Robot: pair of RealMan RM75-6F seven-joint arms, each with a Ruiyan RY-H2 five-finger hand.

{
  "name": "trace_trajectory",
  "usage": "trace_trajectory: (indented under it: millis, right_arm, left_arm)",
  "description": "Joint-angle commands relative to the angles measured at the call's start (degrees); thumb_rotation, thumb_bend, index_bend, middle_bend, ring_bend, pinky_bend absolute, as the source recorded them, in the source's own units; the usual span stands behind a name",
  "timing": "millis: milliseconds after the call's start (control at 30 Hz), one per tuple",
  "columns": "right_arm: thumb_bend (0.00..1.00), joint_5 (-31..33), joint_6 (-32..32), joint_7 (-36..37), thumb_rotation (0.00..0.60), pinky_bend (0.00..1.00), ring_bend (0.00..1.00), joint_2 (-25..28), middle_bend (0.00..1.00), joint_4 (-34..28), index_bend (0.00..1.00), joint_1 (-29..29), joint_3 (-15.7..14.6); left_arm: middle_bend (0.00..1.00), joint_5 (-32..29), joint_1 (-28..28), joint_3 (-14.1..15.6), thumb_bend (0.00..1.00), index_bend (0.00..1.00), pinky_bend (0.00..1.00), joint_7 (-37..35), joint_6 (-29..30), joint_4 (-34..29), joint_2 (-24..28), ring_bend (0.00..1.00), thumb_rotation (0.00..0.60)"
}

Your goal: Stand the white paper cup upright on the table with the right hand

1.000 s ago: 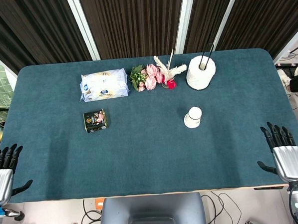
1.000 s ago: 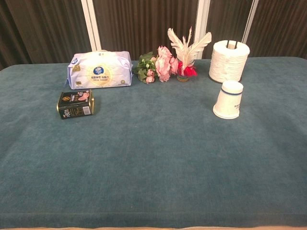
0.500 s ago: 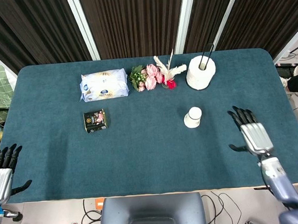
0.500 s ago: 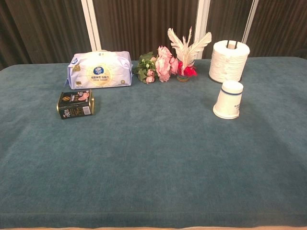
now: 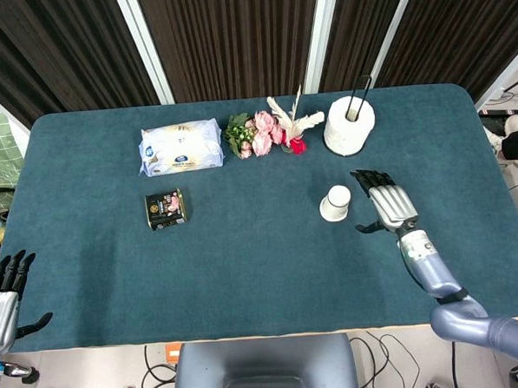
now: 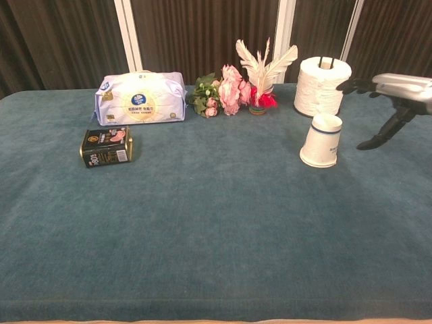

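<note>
Head view: the right hand [image 5: 388, 203], fingers spread and holding nothing, is placed at three o'clock of the inverted white paper cup [image 5: 335, 203]; its wall should be gripped before turning. The left hand [image 5: 2, 299] is also seen open.

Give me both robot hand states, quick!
Left robot hand: open, holding nothing, at the table's near left corner.
Right robot hand: open, fingers spread beside the white paper cup, not touching it.

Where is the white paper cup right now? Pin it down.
The white paper cup sits upside down on the table's right half, just in front of the paper towel roll, with the open right hand beside it, not touching.
</note>
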Motion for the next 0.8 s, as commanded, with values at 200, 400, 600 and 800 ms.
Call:
trace_trajectory:
  millis: [200,400,600,800]
  right_arm:
    - [0.04,2.27,-3.64,-1.15,0.600,0.13,0.03,-3.64,0.11,6.13,0.13,4.57,-0.08]
    - [0.06,2.19,-4.04,-1.63,0.600,0.13,0.03,-4.92,0.19,9.03,0.27,6.74,0.04]
    - [0.08,3.18,-4.76,-2.52,0.600,0.13,0.04,-5.87,0.23,11.33,0.34,7.93,-0.39]
    - [0.10,3.86,-5.15,-2.48,0.600,0.13,0.06,-6.51,0.26,12.50,0.38,8.76,-0.50]
  left_arm:
    - [0.00,-0.10,-0.06,0.09,0.00,0.00,0.00,0.05,-0.25,0.05,-0.06,0.00,0.599]
    - [0.00,0.03,-0.42,0.26,0.01,0.00,0.00,0.16,-0.98,0.12,-0.14,0.00,0.599]
    - [0.00,-0.04,-0.48,0.27,0.01,0.00,0.00,0.22,-1.05,0.12,-0.12,0.00,0.599]
    - [0.00,-0.05,-0.38,0.25,0.01,0.00,0.00,-0.05,-0.83,0.16,-0.07,0.00,0.599]
